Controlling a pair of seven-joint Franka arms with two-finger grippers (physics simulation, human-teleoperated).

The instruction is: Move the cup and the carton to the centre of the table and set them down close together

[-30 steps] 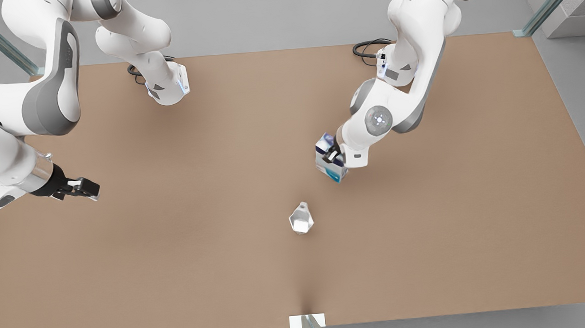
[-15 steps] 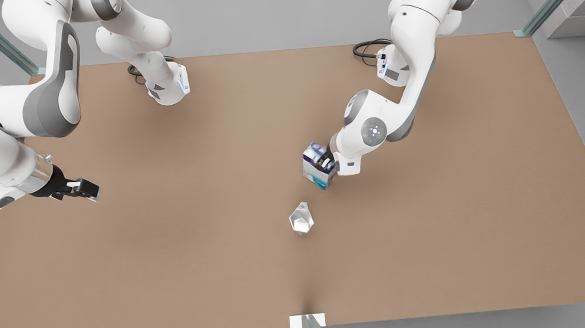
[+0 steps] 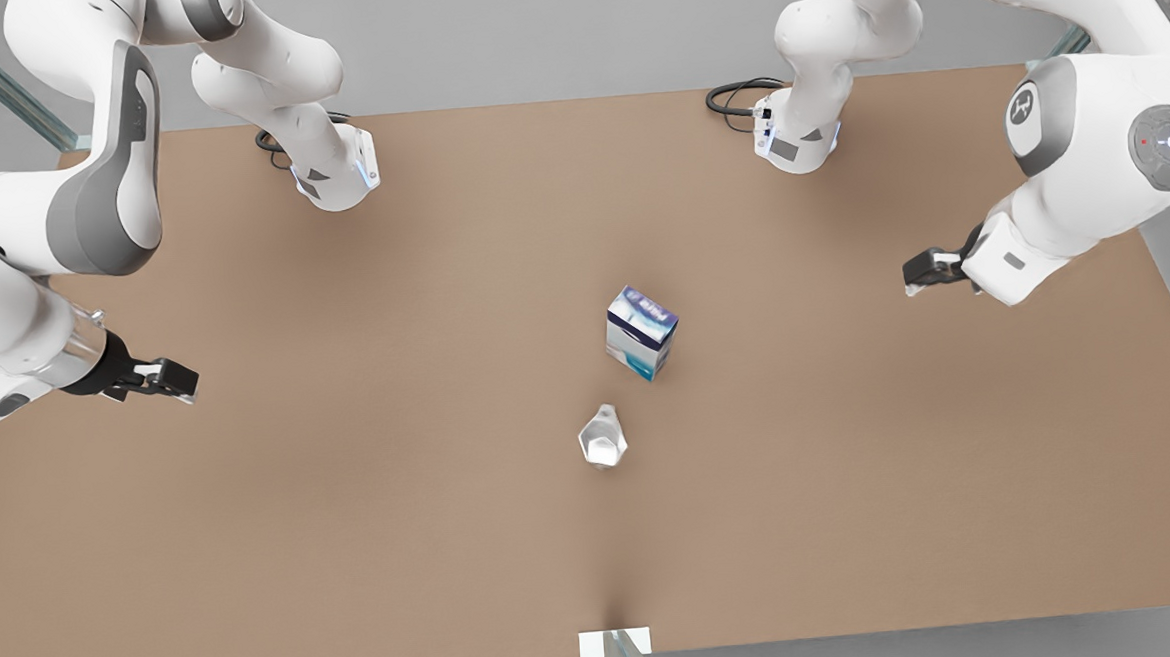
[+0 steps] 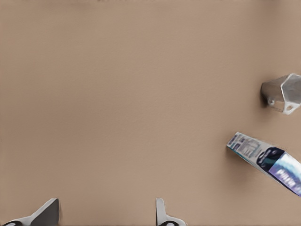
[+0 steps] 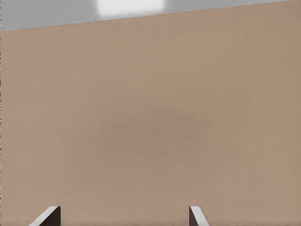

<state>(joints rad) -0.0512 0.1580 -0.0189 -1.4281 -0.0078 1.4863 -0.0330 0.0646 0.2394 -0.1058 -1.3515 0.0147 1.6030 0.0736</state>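
Front view: my two arms hang out over opposite ends of the table (image 3: 354, 501), with one carton (image 3: 641, 334) and one cup (image 3: 603, 438) standing free near its centre. The carton stands upright, dark printed top up. The cup sits just on the near side of it, a little toward the front view's left, with a strip of bare tabletop between them. They are close but not touching, which looks like the pairing the task asks for. My left gripper (image 3: 915, 273) hovers well off to the front view's right, fingers spread and holding nothing. From its wrist camera, the carton (image 4: 263, 157) and cup (image 4: 282, 92) lie off to one side beyond my parted fingers (image 4: 162, 216). My right gripper (image 3: 182, 382) waits near the table's end on the front view's left, also wide apart and empty. Its wrist camera looks across bare tabletop between its fingertips (image 5: 47, 214). Both grippers appear parked clear so that neither can nudge what stands in the middle. I count two arms, two grippers, one cup and one carton, and I judge the placing done or nearly so.
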